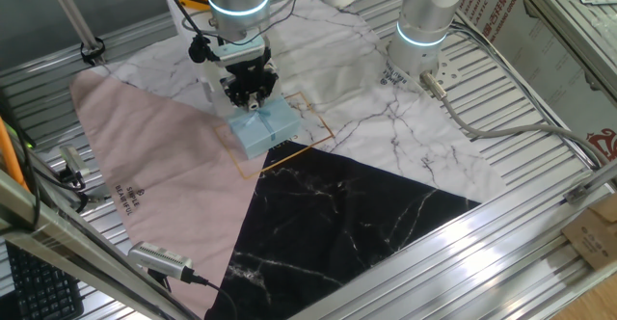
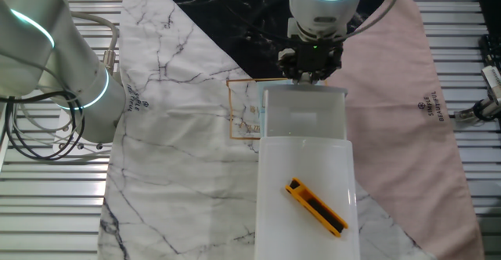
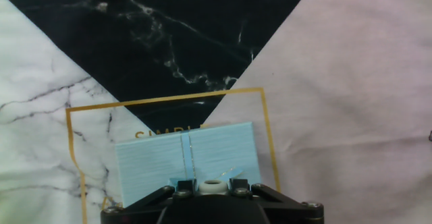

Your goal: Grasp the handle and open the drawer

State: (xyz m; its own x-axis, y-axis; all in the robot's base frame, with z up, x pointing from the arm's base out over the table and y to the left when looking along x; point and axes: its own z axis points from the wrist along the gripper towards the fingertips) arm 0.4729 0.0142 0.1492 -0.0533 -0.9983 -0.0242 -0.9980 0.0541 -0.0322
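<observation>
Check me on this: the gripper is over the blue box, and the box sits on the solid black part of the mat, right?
Not quite. The gripper is over the blue box, but the box sits inside the gold outline where the white, pink and black areas of the mat meet, not on solid black. The hand view shows it.

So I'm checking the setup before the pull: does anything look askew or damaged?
Nothing stands out. The drawer sits flat and intact on the mat, and the end effector hovers at its handle.
</observation>
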